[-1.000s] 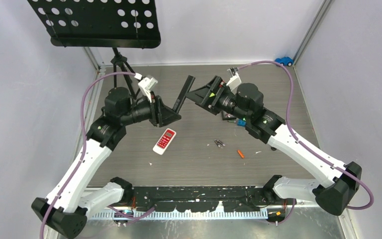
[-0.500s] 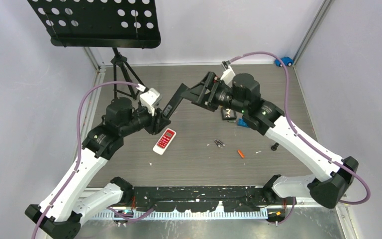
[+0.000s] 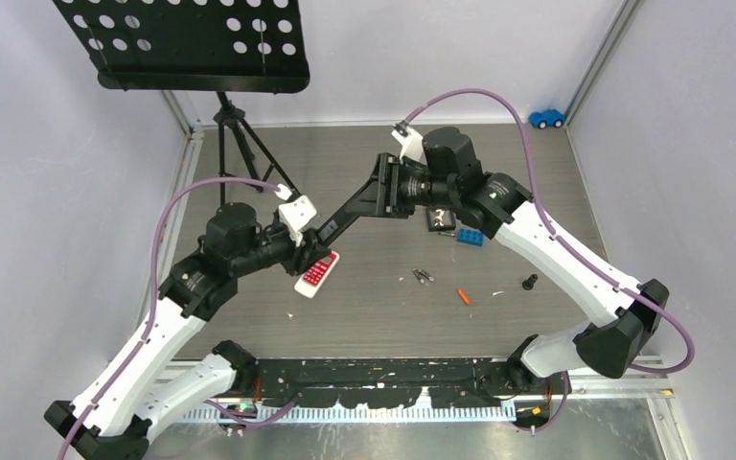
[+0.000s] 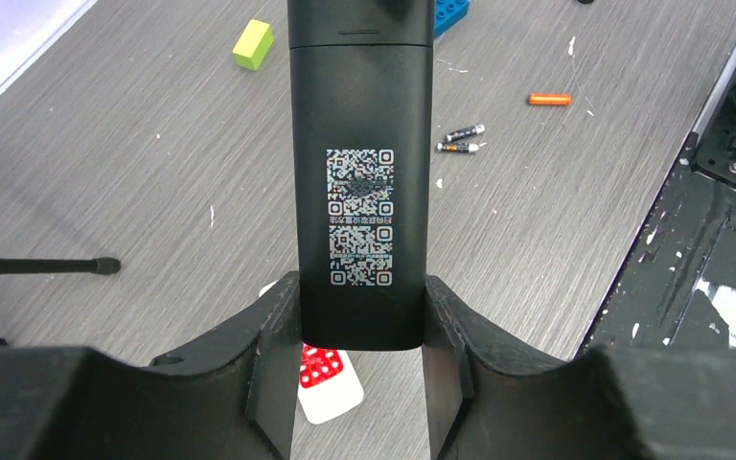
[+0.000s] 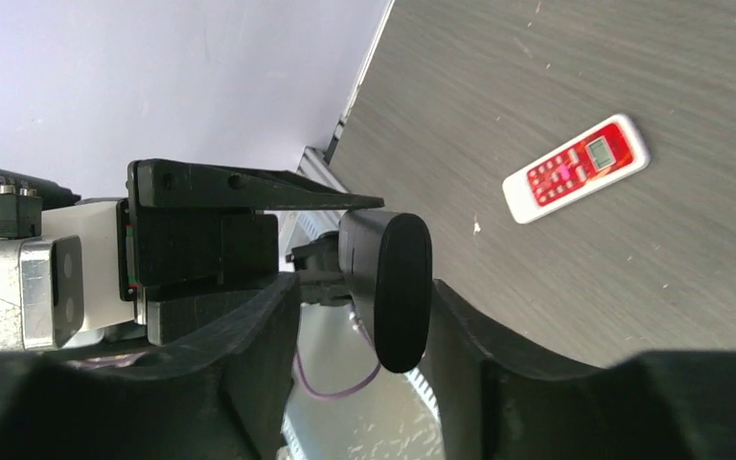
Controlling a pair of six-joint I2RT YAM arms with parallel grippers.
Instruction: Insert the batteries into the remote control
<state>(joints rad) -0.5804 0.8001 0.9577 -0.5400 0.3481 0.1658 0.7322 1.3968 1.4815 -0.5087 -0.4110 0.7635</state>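
— Left claw (image 4: 362,295)?
— I'm clamping the matte black remote (image 4: 359,115) above the red remote (image 4: 331,383); its top is cut off.
— Right claw (image 5: 366,292)?
— Jaws apart, straddling its rounded tip. Slim batteries (image 4: 462,140) are lying on the grained desk (image 4: 153,192), right of the red remote.

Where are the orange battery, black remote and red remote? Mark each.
orange battery (image 4: 548,99), left wrist view, mid-body.
black remote (image 4: 359,206), left wrist view, QR label.
red remote (image 5: 575,168), right wrist view, keypad.
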